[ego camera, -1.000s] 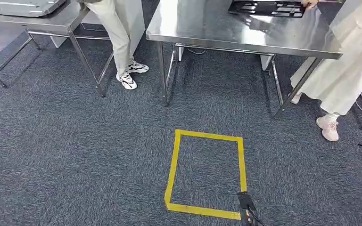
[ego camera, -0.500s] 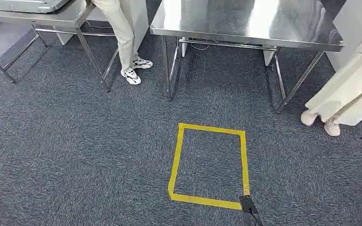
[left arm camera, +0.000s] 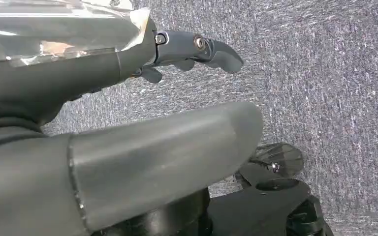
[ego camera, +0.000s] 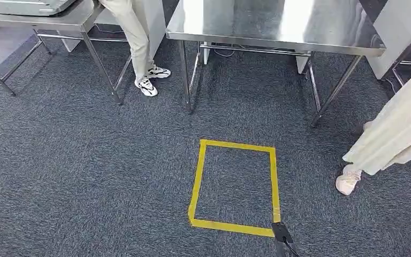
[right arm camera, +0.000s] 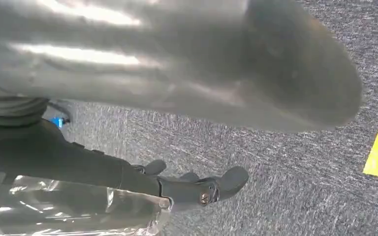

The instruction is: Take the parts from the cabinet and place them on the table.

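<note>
A bare steel table (ego camera: 278, 24) stands ahead of me across the carpet, with nothing on the part of its top that I see. My left hand (left arm camera: 128, 147) hangs over the carpet, its thumb apart from the straight dark fingers (left arm camera: 197, 46) and nothing between them. A shiny clear film lies along those fingers. My right hand (right arm camera: 177, 73) hangs the same way, fingers (right arm camera: 202, 189) stretched out and thumb apart, with the same clear film beside them.
A yellow tape square (ego camera: 197, 182) marks the carpet just in front of me. A second steel table (ego camera: 43, 19) stands at the far left. One person in light trousers (ego camera: 139, 48) stands between the tables; another in a cream skirt (ego camera: 396, 134) walks at the right.
The view has shifted slightly. A black tray on the table one second ago is gone from its top. The person in the cream skirt has stepped away from the table, nearer to me.
</note>
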